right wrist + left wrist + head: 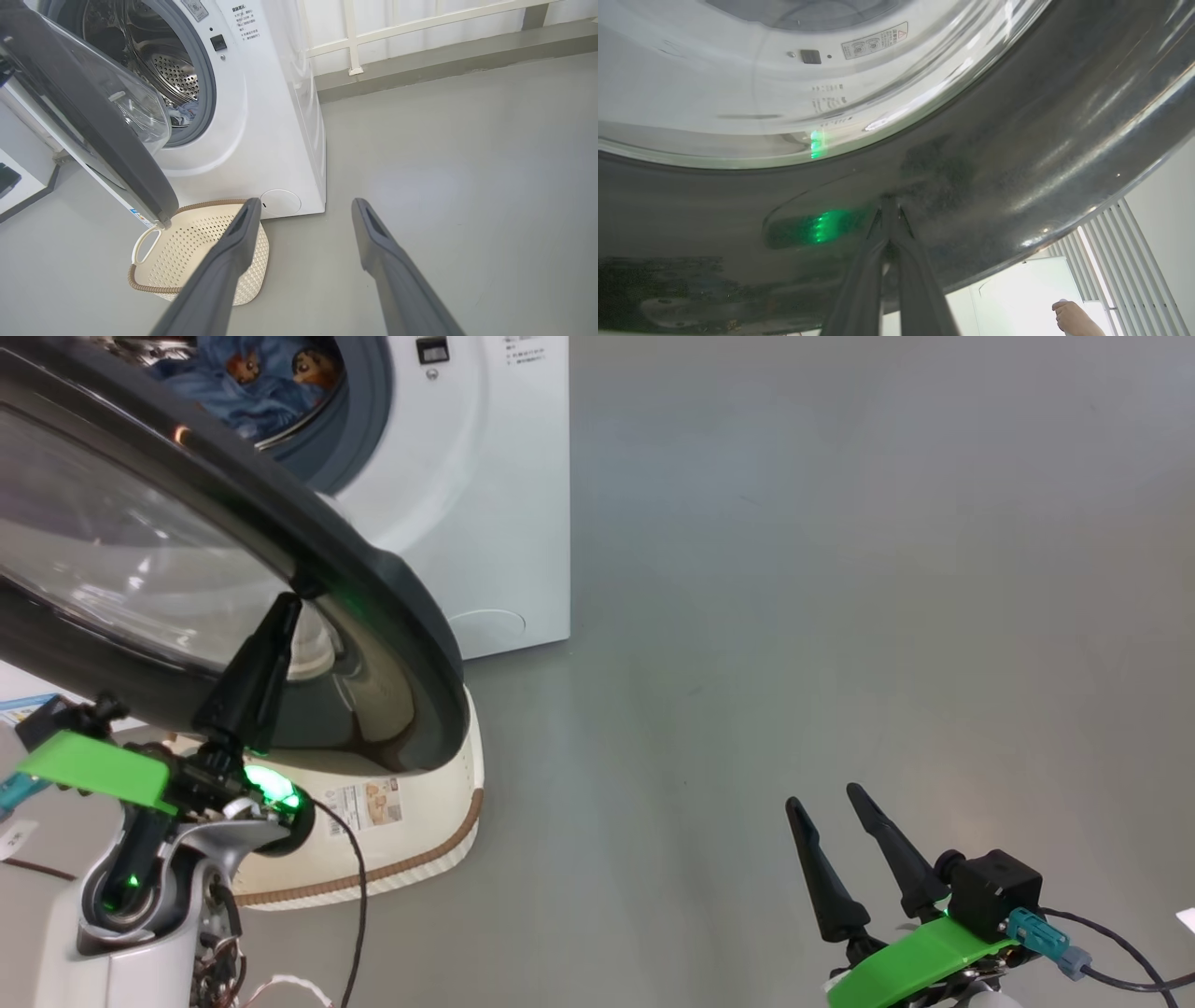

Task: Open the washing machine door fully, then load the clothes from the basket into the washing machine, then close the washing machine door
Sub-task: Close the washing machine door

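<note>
The washing machine door [373, 588], with its black rim and clear bowl, stands partly open in front of the white washing machine [495, 476]. My left gripper [285, 609] is shut, its tips pressed against the door's glossy outer rim [971, 186]. Light blue clothes [252, 383] with orange prints lie in the steel drum [173, 74]. Under the door lies the cream basket [439, 821], its label toward the head view. In the right wrist view nothing shows inside the basket [196, 242]. My right gripper [823, 800] hangs open above bare floor, holding nothing.
Grey floor [840, 569] stretches to the right of the machine. A white railing [420, 28] and a low kerb run behind it. A person's hand [1073, 317] shows beyond the door's edge. A black cable [359, 896] trails from my left wrist.
</note>
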Motion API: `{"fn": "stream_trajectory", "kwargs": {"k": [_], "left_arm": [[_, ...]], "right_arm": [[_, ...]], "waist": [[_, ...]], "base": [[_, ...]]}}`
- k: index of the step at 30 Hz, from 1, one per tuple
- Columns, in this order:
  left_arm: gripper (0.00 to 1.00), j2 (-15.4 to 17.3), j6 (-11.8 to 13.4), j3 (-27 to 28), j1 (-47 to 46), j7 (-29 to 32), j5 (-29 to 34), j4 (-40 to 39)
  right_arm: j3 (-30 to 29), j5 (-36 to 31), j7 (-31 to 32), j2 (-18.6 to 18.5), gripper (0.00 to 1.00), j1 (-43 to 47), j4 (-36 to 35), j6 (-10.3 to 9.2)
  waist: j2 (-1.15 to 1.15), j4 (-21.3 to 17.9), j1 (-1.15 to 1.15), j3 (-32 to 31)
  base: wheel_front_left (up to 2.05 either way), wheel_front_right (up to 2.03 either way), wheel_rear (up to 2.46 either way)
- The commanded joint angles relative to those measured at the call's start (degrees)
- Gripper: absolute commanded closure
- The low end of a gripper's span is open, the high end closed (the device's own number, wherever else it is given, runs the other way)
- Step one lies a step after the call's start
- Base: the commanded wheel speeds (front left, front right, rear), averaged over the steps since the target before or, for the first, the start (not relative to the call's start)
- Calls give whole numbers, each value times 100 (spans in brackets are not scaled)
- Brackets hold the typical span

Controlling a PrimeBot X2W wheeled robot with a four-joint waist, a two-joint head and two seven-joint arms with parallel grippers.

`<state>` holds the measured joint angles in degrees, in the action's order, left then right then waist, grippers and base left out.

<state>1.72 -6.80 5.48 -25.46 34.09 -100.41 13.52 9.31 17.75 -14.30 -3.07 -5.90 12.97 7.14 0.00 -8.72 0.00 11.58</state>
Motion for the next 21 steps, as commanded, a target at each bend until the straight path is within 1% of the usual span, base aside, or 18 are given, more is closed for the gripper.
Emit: {"fn": "stream_trajectory", "kwargs": {"k": [1, 8, 9, 11, 12, 21], "left_arm": [[100, 116, -60, 176, -100, -86, 53, -78], [100, 116, -67, 351, 253, -322, 32, -153], [100, 116, -67, 392, 410, -397, 55, -219], [100, 116, -68, 407, 488, -433, 39, -247], [100, 116, -68, 424, 639, -495, 26, -311], [100, 116, -69, 362, 1326, -768, 15, -617]], "right_arm": [[115, 44, -69, 19, 0, -69, -142, 35], [78, 85, -70, 19, 0, -7, -145, 35], [83, 90, -70, 19, 0, 10, -138, 35], [86, 98, -70, 19, 0, 19, -132, 35], [87, 107, -70, 19, 0, 42, -115, 35], [82, 93, -70, 19, 0, 152, -56, 35]], "waist": [[0, 47, 0, -67], [0, 234, 0, -255], [0, 318, 0, -323], [0, 362, 0, -357], [0, 459, 0, -434], [0, 873, 0, -685]], "base": [[0, 0, 0], [0, 0, 0], [0, 0, 0], [0, 0, 0], [0, 0, 0], [0, 0, 0]]}}
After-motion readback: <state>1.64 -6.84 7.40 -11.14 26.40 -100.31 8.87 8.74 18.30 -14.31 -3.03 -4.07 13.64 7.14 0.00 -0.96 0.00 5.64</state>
